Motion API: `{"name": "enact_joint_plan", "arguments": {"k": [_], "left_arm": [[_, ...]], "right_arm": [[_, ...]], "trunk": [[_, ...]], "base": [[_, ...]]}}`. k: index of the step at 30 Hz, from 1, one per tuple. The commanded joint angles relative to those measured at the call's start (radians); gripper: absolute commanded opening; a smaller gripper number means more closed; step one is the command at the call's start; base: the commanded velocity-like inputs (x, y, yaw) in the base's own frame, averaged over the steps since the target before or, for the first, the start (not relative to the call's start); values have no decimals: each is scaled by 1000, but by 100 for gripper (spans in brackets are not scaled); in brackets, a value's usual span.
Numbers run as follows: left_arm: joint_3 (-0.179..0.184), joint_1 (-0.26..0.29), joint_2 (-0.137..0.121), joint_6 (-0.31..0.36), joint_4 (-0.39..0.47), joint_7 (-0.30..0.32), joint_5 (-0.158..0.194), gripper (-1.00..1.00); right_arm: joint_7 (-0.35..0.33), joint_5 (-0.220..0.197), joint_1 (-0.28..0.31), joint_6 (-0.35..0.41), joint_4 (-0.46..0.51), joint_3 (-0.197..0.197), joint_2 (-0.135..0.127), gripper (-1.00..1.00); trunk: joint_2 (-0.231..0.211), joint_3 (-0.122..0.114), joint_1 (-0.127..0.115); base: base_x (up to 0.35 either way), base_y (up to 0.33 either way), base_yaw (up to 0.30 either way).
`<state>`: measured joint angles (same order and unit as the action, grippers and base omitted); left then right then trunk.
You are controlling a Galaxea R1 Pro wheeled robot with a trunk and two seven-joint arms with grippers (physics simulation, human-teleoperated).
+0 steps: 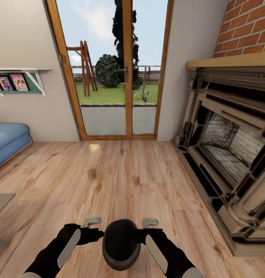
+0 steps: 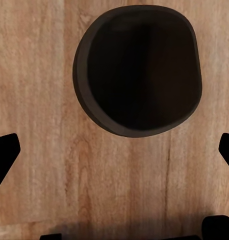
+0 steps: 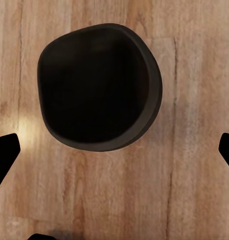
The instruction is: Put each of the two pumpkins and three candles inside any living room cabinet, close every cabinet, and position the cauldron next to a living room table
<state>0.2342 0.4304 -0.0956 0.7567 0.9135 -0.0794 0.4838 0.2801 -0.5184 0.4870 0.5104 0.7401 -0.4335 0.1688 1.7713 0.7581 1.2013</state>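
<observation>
Head view shows the left gripper [image 1: 93, 221] and the right gripper [image 1: 150, 222] low in the picture, one on each side of the cauldron [image 1: 121, 243], which stands on the wood floor [image 1: 147, 181]. Both grippers are spread wide and grasp nothing: in each wrist view the two dark fingertips sit far apart at the edges, with bare floor between them, and the cauldron [image 2: 138, 70] lies beyond the tips, not between them. From the right wrist the cauldron [image 3: 99, 85] looks the same, a round dark pot seen from above, open mouth up, with no long axis to speak of.

So the relation that matters: the cauldron is exactly between the two arms, close to the robot's body, and neither arm is clearly nearer. I judge that each gripper must come inward and down to meet the rim.

Farther out on the floor, toward the glass door [image 1: 117, 69], stands one small pale candle [image 1: 91, 173], well apart from both grippers. A fireplace [image 1: 228, 146] is at the right, a blue sofa [image 1: 7, 141] at the left.
</observation>
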Motion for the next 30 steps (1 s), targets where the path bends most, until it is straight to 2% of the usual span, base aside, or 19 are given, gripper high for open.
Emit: {"name": "enact_joint_plan", "arguments": {"k": [1, 30], "left_arm": [[4, 1, -1, 3, 1, -9, 10, 100], [4, 1, -2, -5, 2, 1, 10, 100]], "right_arm": [[10, -10, 1, 2, -1, -4, 0, 100], [21, -12, 1, 2, -5, -1, 3, 100]], "trunk": [[8, 4, 4], [211, 95, 115]], "base": [[0, 0, 0], [0, 0, 0]]}}
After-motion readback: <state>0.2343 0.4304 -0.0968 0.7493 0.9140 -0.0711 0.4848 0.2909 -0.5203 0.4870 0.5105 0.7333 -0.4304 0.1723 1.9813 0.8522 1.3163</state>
